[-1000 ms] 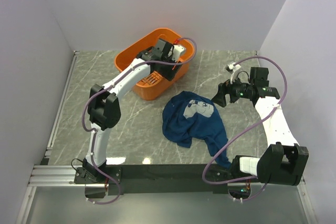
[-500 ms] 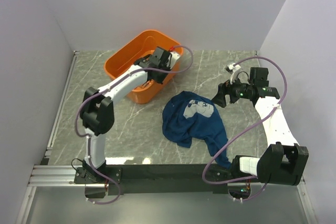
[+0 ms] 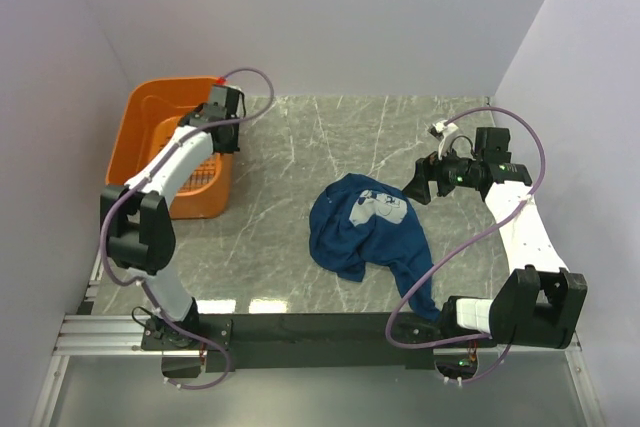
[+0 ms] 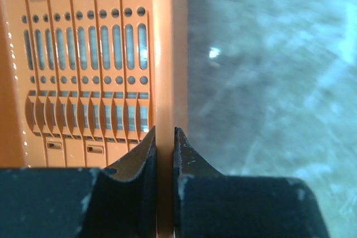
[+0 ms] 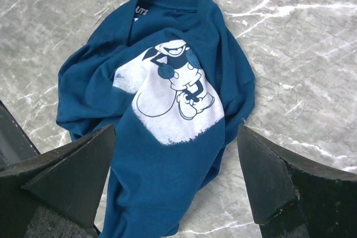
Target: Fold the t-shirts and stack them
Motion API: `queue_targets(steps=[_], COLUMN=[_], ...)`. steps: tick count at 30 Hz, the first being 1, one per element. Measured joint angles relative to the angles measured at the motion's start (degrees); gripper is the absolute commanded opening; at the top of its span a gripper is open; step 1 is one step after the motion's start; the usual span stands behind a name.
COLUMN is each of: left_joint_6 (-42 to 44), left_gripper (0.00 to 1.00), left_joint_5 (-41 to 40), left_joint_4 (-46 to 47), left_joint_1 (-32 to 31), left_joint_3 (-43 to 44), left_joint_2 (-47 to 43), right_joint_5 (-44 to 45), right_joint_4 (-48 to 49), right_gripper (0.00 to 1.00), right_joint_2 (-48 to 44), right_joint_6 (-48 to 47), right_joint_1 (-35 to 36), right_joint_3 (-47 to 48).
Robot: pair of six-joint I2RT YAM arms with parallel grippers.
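Observation:
A crumpled dark blue t-shirt [image 3: 365, 227] with a white cartoon print lies on the marble table [image 3: 290, 247], centre right; it fills the right wrist view [image 5: 167, 137]. My right gripper [image 3: 418, 185] hovers just right of it, open, with nothing between its fingers [image 5: 175, 182]. My left gripper [image 3: 222, 127] is at the far left, shut on the right rim of the orange basket [image 3: 165, 152]. In the left wrist view the basket's wall [image 4: 162, 82] runs straight between the closed fingers [image 4: 164, 143].
The orange basket sits against the left wall at the back left corner. White walls enclose the table on three sides. A black rail [image 3: 300, 327] with both arm bases runs along the near edge.
My left gripper closed on the basket rim and dragged the basket from the back centre to the far left corner. The right arm and the t-shirt have not moved.

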Motion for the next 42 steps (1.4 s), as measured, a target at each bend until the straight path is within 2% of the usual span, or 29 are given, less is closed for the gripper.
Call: queue_targets(steps=[8,18,19,21,22,25,28,32,34,37,42], left_joint_6=[-2.3,3.9,4.9,6.5,7.1,9.3,10.0,10.0,9.7,8.9,5.2], left_gripper=[0.00,0.02,0.05,0.19,0.31,0.49,0.55,0.69,0.73,0.82,0.84], left_joint_5=[-3.4,-0.9,-0.3,0.3,0.4,0.4,0.5,1.5,2.8,5.1,12.8], left_joint_4=[-2.0,-2.9,-2.8,-2.8,-2.8,-2.3,-1.3,-1.3,-1.2,-0.8,2.4], left_joint_1=[4.9,8.3,8.5,8.9,8.9,9.0,9.0,9.0,8.9,8.7,6.4], left_joint_3=[12.1,19.9,19.9,19.9,19.9,20.0,20.3,20.3,19.8,17.4,10.6], left_joint_2=[11.1,15.4,15.5,15.6,15.6,15.6,15.5,14.1,12.2,6.4,-7.2], right_joint_5=[0.0,0.0,0.1,0.1,0.3,0.7,1.2,2.2,2.7,3.4,4.7], right_joint_4=[-0.4,-1.3,-1.3,-1.4,-1.5,-2.2,-3.2,-5.1,-6.6,-9.5,-12.3], right_gripper=[0.95,0.95,0.95,0.95,0.95,0.95,0.95,0.95,0.95,0.94,0.91], right_joint_2=[0.0,-0.1,-0.1,-0.1,-0.1,-0.1,-0.1,0.2,1.0,3.7,9.2], right_joint_6=[-0.2,-1.1,-1.2,-1.4,-1.6,-2.0,-3.0,-5.1,-6.9,-10.1,-12.8], right_joint_1=[0.0,0.0,0.0,0.0,0.0,0.0,0.0,0.0,0.0,0.3,1.2], right_joint_3=[0.1,0.1,0.1,0.1,0.1,0.3,1.0,2.1,2.6,3.3,3.3])
